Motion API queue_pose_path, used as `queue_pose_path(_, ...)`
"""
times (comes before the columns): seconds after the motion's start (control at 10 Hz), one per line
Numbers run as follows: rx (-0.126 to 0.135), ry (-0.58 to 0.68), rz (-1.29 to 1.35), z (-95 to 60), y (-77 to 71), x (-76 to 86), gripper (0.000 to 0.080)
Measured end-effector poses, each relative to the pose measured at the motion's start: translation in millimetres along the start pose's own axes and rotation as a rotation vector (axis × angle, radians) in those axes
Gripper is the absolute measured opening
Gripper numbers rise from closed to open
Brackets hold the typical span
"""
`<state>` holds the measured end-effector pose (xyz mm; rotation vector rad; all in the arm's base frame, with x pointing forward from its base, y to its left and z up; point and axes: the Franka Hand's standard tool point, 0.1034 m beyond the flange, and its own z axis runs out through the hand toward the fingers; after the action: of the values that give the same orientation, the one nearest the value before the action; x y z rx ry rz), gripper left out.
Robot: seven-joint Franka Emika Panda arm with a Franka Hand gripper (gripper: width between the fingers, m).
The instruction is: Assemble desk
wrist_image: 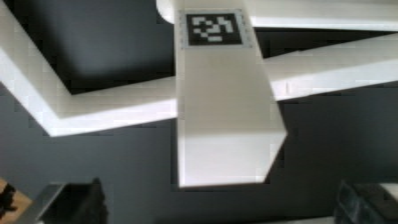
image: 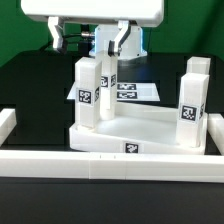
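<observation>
Tabletop lies rim-up on the black table, pressed against the long white border wall at the near edge. We count 4 legs standing upright on it: 1 at the exterior view's left, 1 just behind it by the hand, 1 at the exterior view's right; the 4th stands behind that one. Hand hangs above the left front leg with fingers spread wide, gripping nothing; in the wrist view its dark fingertips flank the leg without touching. Parts look like rigid, light, smooth plastic, so we judge them slippery and easy to tip or twist loose; best hold is across 2 flat opposite faces of a leg, high up. Whether any leg is fully seated in its socket is hidden by the rim. The marker board is partly covered behind the legs. The arm's upper part is cut off.
</observation>
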<state>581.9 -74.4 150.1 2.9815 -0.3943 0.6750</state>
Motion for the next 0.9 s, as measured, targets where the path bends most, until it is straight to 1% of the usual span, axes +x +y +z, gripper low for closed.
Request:
queue_pose_path(0.1, -0.002, 0.002, 0.0, 0.7, 0.4, 0.3, 0.0649)
queue_pose_path(0.2, -0.008, -0.007, 0.002, 5.2, 3.2, -2.5, 0.0649)
queue_pose_path(0.3, 0.005, -0.086, 0.009, 9.4, 1.7, -8.1, 0.0649)
queue_pose_path(0.4, 0.02, -0.166, 0.018, 10.5, 1.8, -7.8, 0.0649)
queue_pose_path(0.5, 0.018, -0.188, 0.023, 13.0, 5.5, -5.6, 0.0649)
queue_pose_path(0.6, 0.028, -0.278, 0.03, 15.4, 7.3, -14.0, 0.0649)
queue_pose_path(0.7, 0.038, -0.35, 0.034, 15.1, 7.3, -13.0, 0.0649)
queue_pose_path(0.8, 0.041, -0.383, 0.032, 17.1, 5.9, -9.8, 0.0649)
queue_pose_path(0.9, 0.045, -0.432, 0.032, 18.8, 3.8, -13.2, 0.0649)
